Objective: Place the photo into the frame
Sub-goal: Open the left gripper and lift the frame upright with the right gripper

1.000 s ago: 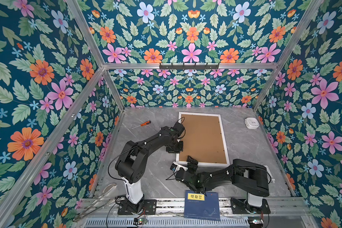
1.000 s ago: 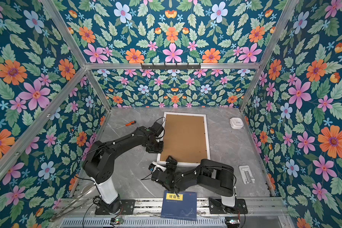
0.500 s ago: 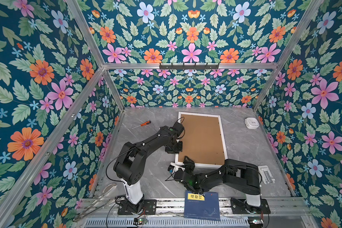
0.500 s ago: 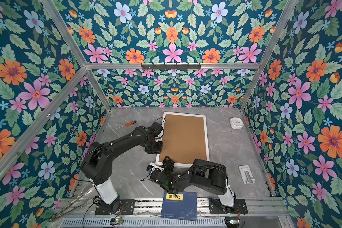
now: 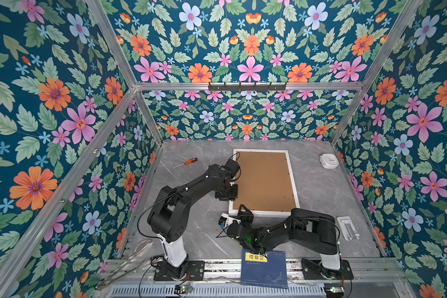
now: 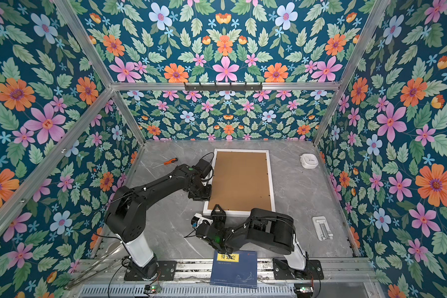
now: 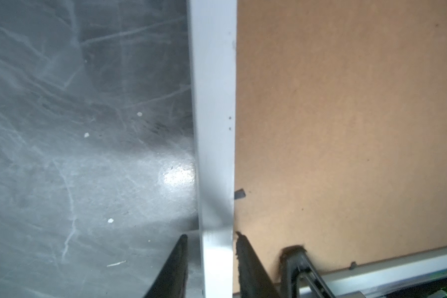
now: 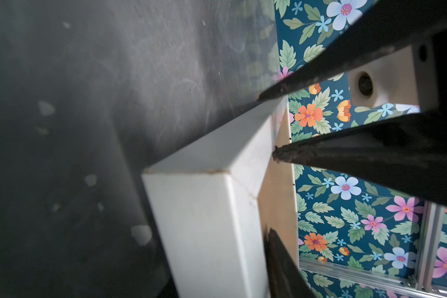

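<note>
The white frame [image 5: 260, 151] [image 6: 241, 150] lies face down mid-table, with the brown backing board [image 5: 265, 180] filling it. The photo is hidden. My left gripper [image 5: 226, 197] [image 7: 211, 234] straddles the frame's left rail [image 7: 213, 103]. It is open: a sliver of table shows between the outer finger [image 7: 177, 260] and the rail. My right gripper [image 5: 244, 209] [image 8: 217, 271] sits at the frame's near left corner [image 8: 217, 206], shut across the near rail. One of its fingers [image 8: 279, 258] rests on the board side; the other is on the table side.
An orange-handled screwdriver [image 5: 190, 161] lies at the back left. A white round device [image 5: 329, 160] is at the back right and a white holder [image 5: 347, 228] at the right. A dark blue book [image 5: 265, 268] lies on the front rail. Floral walls enclose the table.
My left gripper's jaws have parted from the left rail. My right arm has shifted left toward the frame's near left corner, and its jaws have narrowed onto the near rail.
</note>
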Robot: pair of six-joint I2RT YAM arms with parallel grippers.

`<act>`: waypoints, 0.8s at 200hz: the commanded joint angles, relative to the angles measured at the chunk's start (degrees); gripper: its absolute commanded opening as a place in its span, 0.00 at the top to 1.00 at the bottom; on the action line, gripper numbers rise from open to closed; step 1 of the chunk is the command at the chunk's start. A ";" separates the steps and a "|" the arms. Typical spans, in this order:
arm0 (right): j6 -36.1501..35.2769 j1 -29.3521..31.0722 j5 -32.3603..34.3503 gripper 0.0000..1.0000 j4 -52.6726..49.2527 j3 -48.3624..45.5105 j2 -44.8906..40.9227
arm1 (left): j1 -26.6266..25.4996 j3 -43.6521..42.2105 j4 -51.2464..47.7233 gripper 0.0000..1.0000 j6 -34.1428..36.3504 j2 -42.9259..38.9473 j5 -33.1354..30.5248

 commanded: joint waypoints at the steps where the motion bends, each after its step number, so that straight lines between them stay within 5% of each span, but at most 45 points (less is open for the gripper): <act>1: 3.10 -0.05 0.37 0.92 1.79 0.61 -0.67 | 0.66 0.13 -2.99 0.56 0.34 -1.28 -2.61; 13: 4.13 -0.04 0.51 1.00 0.30 1.05 -1.83 | 1.36 0.05 -3.67 0.52 0.41 -2.46 -4.05; 41: 6.93 -0.12 -0.40 1.00 -4.20 2.56 -4.34 | 4.68 -1.17 -3.04 0.43 -0.36 -8.00 -6.94; 123: 16.13 -0.09 -2.94 1.00 -15.41 8.68 -10.17 | 19.16 -12.83 9.63 0.40 0.05 -22.23 0.82; 160: 22.05 -0.21 -3.83 1.00 -22.09 14.05 -13.90 | 22.14 -14.42 11.74 0.39 1.28 -22.40 2.12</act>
